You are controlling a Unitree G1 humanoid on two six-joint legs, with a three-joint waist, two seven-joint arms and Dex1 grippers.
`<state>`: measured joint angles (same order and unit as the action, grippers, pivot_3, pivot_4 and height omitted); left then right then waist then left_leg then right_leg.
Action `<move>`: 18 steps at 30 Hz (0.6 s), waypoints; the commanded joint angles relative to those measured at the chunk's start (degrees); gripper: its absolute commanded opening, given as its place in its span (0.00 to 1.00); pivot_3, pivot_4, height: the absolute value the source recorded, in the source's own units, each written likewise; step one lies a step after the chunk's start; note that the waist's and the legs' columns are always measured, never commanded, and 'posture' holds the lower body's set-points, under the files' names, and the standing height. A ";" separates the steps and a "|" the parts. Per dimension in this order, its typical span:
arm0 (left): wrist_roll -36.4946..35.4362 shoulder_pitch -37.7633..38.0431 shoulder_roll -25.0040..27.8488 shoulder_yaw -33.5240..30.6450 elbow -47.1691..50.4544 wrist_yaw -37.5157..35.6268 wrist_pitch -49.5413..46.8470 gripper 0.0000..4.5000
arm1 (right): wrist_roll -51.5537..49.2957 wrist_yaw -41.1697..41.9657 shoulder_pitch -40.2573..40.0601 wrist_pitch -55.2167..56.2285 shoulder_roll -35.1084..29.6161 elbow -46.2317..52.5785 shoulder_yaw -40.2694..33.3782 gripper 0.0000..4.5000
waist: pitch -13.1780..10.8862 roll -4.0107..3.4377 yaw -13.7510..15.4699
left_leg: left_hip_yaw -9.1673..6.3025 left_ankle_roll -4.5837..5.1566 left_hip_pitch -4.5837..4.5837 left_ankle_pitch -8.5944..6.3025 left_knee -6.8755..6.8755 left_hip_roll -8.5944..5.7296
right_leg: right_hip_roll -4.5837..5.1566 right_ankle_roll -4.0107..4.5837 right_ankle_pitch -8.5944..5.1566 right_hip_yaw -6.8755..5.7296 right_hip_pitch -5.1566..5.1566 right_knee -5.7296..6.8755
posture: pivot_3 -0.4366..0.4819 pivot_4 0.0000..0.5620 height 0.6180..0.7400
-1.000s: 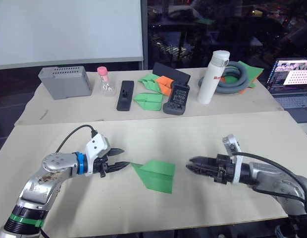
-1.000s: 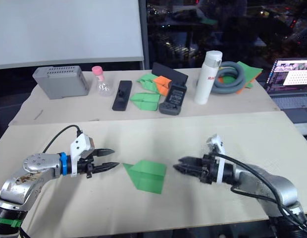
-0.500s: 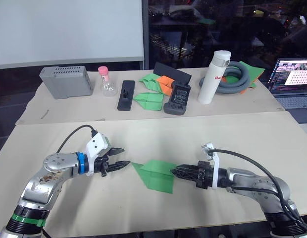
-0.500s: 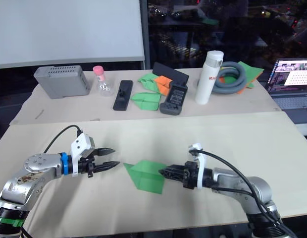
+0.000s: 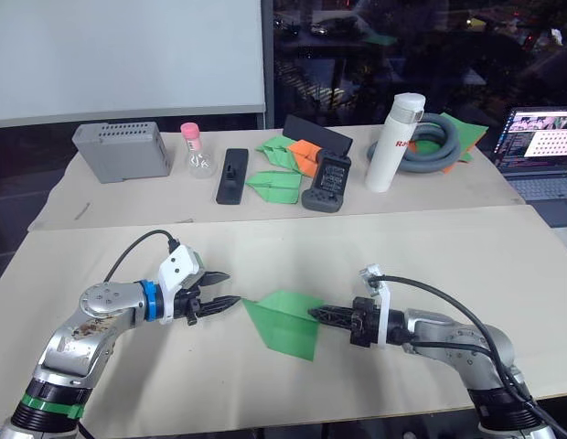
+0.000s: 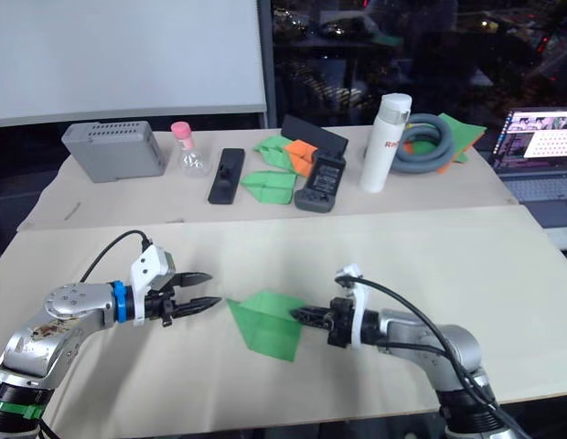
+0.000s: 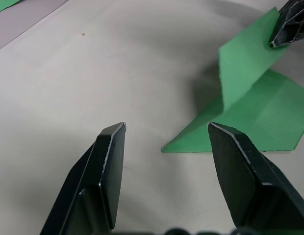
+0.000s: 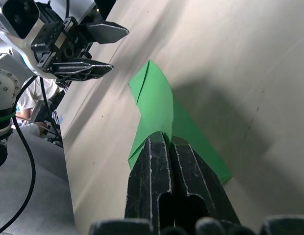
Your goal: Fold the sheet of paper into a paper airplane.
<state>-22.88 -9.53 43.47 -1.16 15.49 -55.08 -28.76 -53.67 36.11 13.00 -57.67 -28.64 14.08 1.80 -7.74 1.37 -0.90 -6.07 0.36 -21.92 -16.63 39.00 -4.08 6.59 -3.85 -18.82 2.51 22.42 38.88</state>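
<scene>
Since a second ago the right gripper [image 5: 317, 314] has slid in from well clear of the sheet of paper [image 5: 285, 322] and now pinches its raised flap between closed fingers. Just off the folded sheet's pointed end, the left gripper [image 5: 225, 291] waits with fingers spread, touching nothing.
</scene>
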 commanded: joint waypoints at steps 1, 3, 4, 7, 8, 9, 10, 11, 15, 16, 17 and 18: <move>-0.80 -0.18 0.20 -1.49 1.71 0.19 0.62 0.63 | 1.27 1.73 3.34 4.14 -0.12 2.29 -2.62 0.01 | 0.00 0.00 -0.01 | 0.00 0.00 0.00 0.00 0.00 0.00 | 0.00 0.00 0.00 0.00 0.01 0.00 | 0.48 0.27 1.00; -0.77 -0.23 0.19 -1.47 1.50 0.15 0.71 0.63 | 2.95 2.54 5.36 6.49 -0.34 3.01 -2.76 0.01 | 0.00 0.00 -0.05 | 0.00 -0.02 -0.02 0.01 0.00 0.00 | 0.00 0.00 0.00 0.00 0.04 0.01 | 0.48 0.27 1.00; -0.76 -0.28 0.17 -1.50 1.34 0.13 0.79 0.63 | 3.73 3.15 6.48 7.81 -0.46 3.35 -2.80 0.01 | 0.00 0.00 -0.09 | 0.01 -0.02 -0.03 0.01 0.00 0.00 | -0.01 0.00 0.00 -0.01 0.07 0.03 | 0.48 0.27 1.00; -0.74 -0.41 -0.01 -1.50 1.12 0.26 0.87 0.63 | 8.91 6.82 9.23 13.33 -2.56 4.82 -0.98 0.01 | 0.00 0.00 -0.14 | 0.00 -0.03 -0.07 0.02 -0.02 0.00 | -0.01 0.00 0.00 -0.02 0.16 0.08 | 0.48 0.27 1.00; -0.73 -0.44 -0.06 -1.46 1.10 0.29 0.89 0.63 | 10.83 8.07 9.77 15.50 -3.14 5.06 -0.27 0.01 | 0.00 0.00 -0.15 | 0.00 -0.03 -0.09 0.02 -0.02 0.00 | -0.01 0.00 0.00 -0.02 0.17 0.09 | 0.48 0.27 1.00; -0.71 -0.40 -0.11 -1.41 1.10 0.32 0.93 0.63 | 12.99 9.07 10.31 17.81 -3.70 5.12 0.51 0.01 | 0.00 0.00 -0.14 | 0.00 -0.03 -0.10 0.02 -0.02 -0.01 | 0.00 0.00 0.00 -0.02 0.18 0.09 | 0.48 0.27 1.00; -0.69 -0.36 -0.14 -1.37 1.07 0.35 1.00 0.63 | 16.05 10.11 10.80 20.95 -4.47 5.08 1.68 0.01 | 0.00 0.00 -0.11 | 0.00 -0.03 -0.10 0.02 -0.02 -0.01 | 0.00 0.00 0.00 -0.03 0.17 0.09 | 0.48 0.27 1.00; -0.67 -0.32 -0.17 -1.35 1.06 0.40 1.05 0.63 | 19.84 11.26 11.29 25.14 -5.19 4.89 3.14 0.01 | 0.00 0.00 -0.11 | 0.00 -0.03 -0.11 0.02 -0.01 -0.01 | 0.00 0.00 0.00 -0.03 0.18 0.09 | 0.48 0.27 1.00; -0.52 -0.09 -0.34 -1.20 0.92 0.57 1.33 0.63 | 33.31 14.64 12.52 41.96 -6.89 2.47 8.23 0.01 | 0.00 0.00 -0.17 | 0.01 -0.05 -0.12 0.03 -0.01 -0.02 | 0.00 0.00 0.00 -0.04 0.22 0.10 | 0.48 0.27 1.00; -0.44 0.00 -0.39 -1.20 0.79 0.59 1.46 0.63 | 37.95 14.71 12.84 48.58 -7.16 0.88 9.57 0.01 | 0.00 0.00 -0.19 | 0.01 -0.06 -0.12 0.03 -0.01 -0.02 | 0.00 0.00 0.00 -0.04 0.22 0.10 | 0.48 0.27 1.00; -0.36 0.11 -0.41 -1.24 0.64 0.57 1.59 0.63 | 42.30 14.82 13.05 55.87 -7.41 -1.15 10.73 0.01 | 0.00 0.00 -0.21 | 0.02 -0.06 -0.12 0.04 -0.01 -0.02 | 0.00 0.00 0.00 -0.04 0.23 0.11 | 0.48 0.27 1.00; -0.24 0.25 -0.36 -1.30 0.46 0.54 1.77 0.63 | 45.90 14.67 13.11 62.71 -7.55 -3.68 11.55 0.01 | 0.00 0.00 -0.24 | 0.02 -0.07 -0.12 0.04 -0.01 -0.02 | 0.00 0.00 0.00 -0.05 0.25 0.11 | 0.48 0.27 1.00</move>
<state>-22.83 -9.30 43.13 -1.16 15.36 -54.58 -28.51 -13.36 50.39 25.13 -6.12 -35.61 12.03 12.71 -7.74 1.37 -1.14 -6.04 0.28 -22.03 -16.58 38.99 -4.11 6.59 -3.85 -18.82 2.47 22.68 38.99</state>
